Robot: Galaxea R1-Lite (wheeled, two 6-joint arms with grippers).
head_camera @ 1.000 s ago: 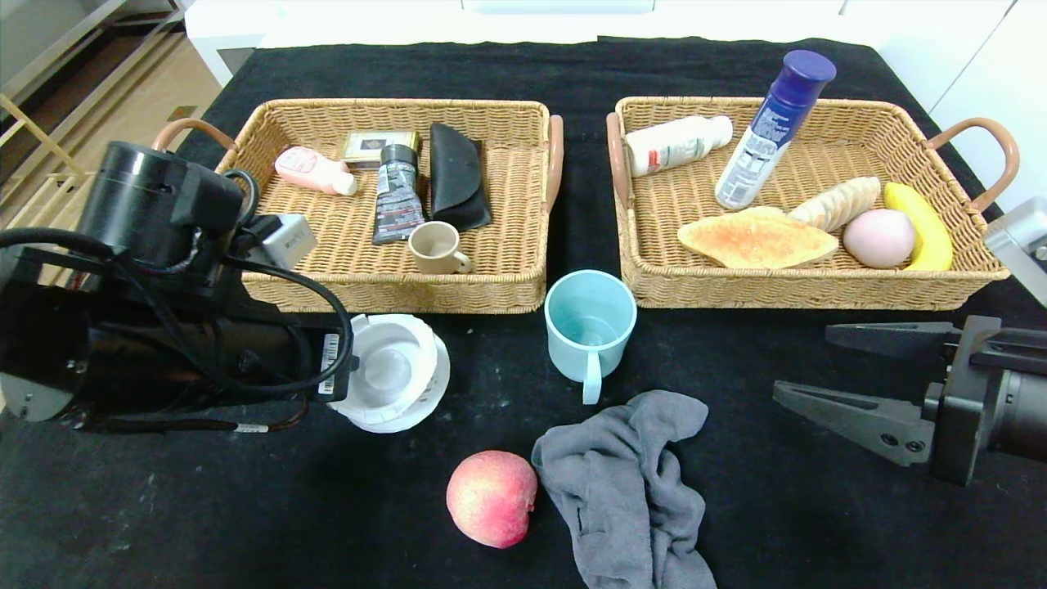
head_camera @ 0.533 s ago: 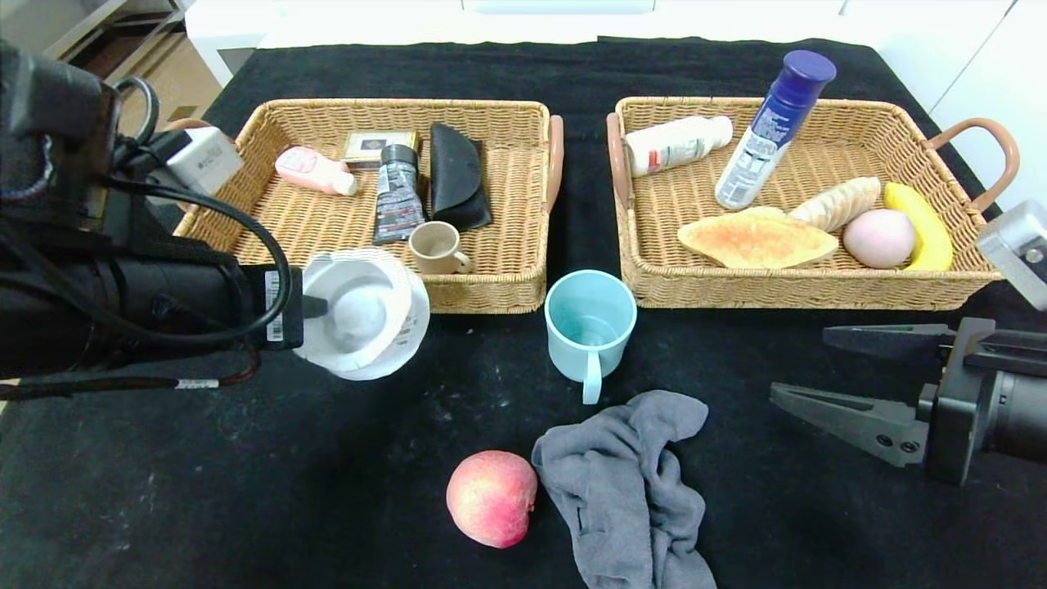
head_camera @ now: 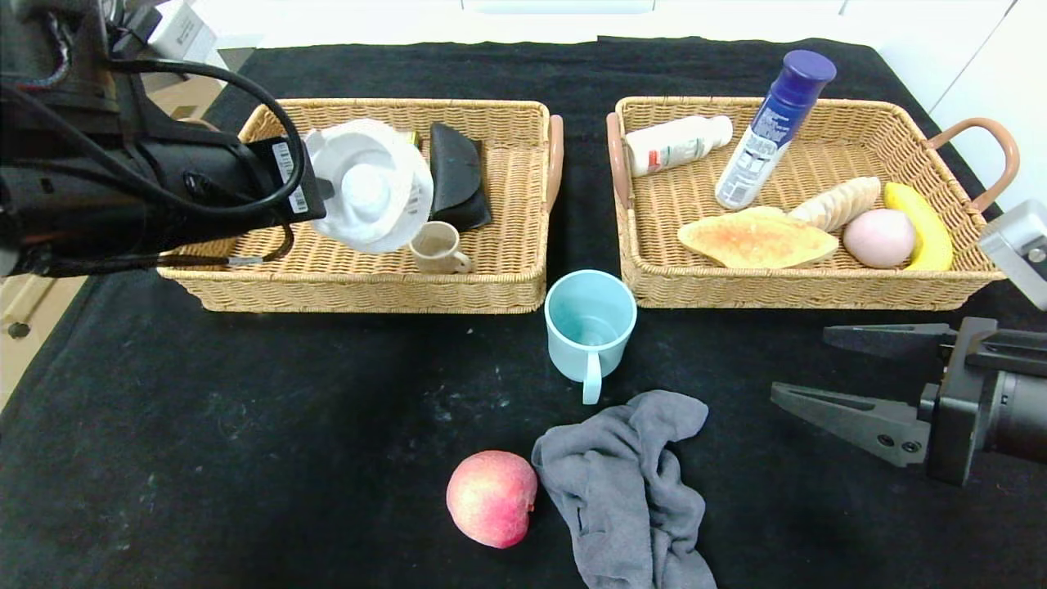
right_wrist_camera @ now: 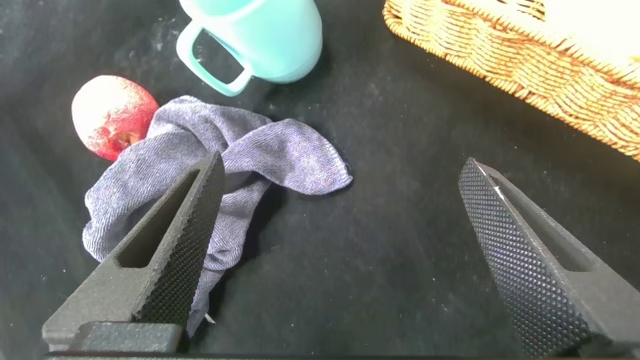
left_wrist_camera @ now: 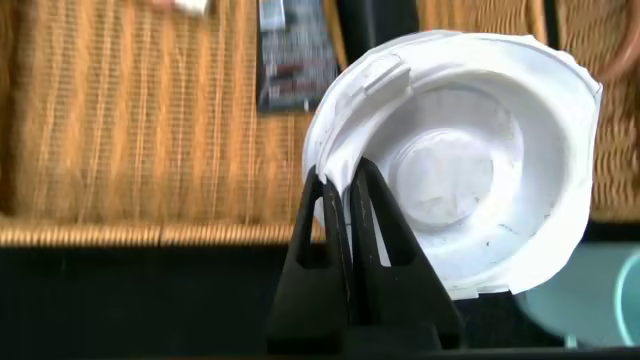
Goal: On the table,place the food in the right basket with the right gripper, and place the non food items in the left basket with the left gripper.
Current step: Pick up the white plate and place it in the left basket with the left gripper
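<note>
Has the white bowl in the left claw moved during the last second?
Yes. The white bowl, pinched in the left claw, went from the table in front of the left basket up and away, and now hangs over that basket.

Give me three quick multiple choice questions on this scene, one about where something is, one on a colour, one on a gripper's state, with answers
1. Where is the peach?
A. in the left basket
B. on the table beside the grey cloth
C. inside the mug

2. What colour is the mug between the baskets?
A. light blue
B. red
C. yellow

3. What is the left gripper doing?
A. hanging open and empty
B. shut on the white bowl
C. gripping the cloth

Answers: 1 B, it lies on the table touching the grey cloth. 2 A, clearly light blue. 3 B, its fingers pinch the white bowl over the left basket.
</note>
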